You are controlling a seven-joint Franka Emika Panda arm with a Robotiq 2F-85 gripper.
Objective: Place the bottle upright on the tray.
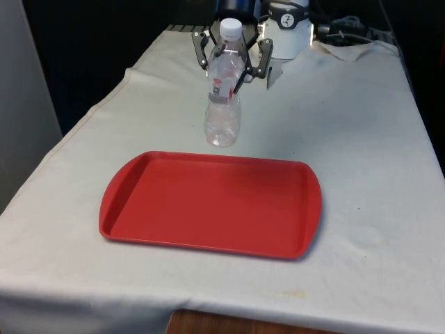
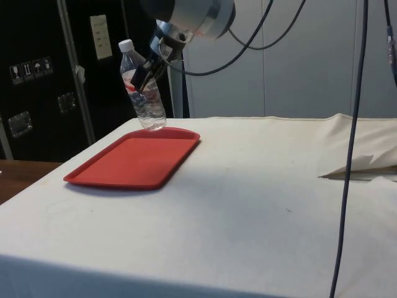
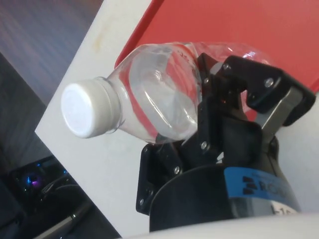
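Now the big table point(image 1: 361, 139) has a white cloth on it, and a flat red tray point(image 1: 208, 205) lies on the cloth. Up in the air, near the tray's far edge, hangs a clear bottle point(image 1: 223, 97) with a white cap point(image 1: 231, 28). It stands nearly straight, tipped just a little, most likely so it can go down on its bottom. The gripper point(image 1: 233, 59) pinches the bottle's top part from both sides, so it cannot drop. I think the bottle is not touching the tray yet.
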